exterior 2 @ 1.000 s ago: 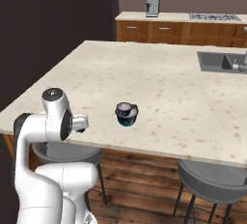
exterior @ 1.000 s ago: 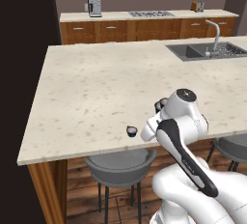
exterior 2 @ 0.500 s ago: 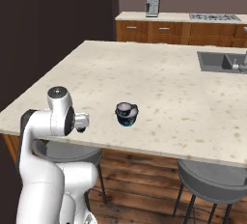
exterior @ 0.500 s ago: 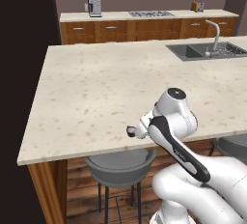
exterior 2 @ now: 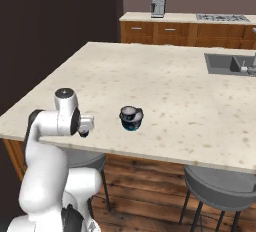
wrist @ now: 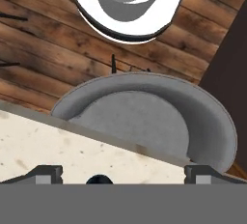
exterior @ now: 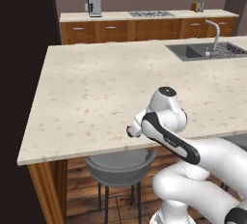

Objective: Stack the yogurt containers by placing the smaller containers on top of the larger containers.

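My claw point(exterior 2: 84, 133) hangs over the tiny cup point(wrist: 99, 179) at the desk point(exterior 2: 165, 88) edge, spread wide, empty. It's light, slick; I'd pinch its sides. Wider cup point(exterior 2: 131, 117) sits just beyond.

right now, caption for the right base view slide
White arm reaching along the counter edge, larger yogurt cup standing just beyond.

No readable text, label, brand, number or sign anywhere. Foil top of the larger yogurt cup point(exterior 2: 131, 117), near the front edge of the desk point(exterior 2: 165, 81), too small and blurred to show any lettering. Coffee machine point(exterior: 94, 5) on the far counter likewise bare of legible marks.
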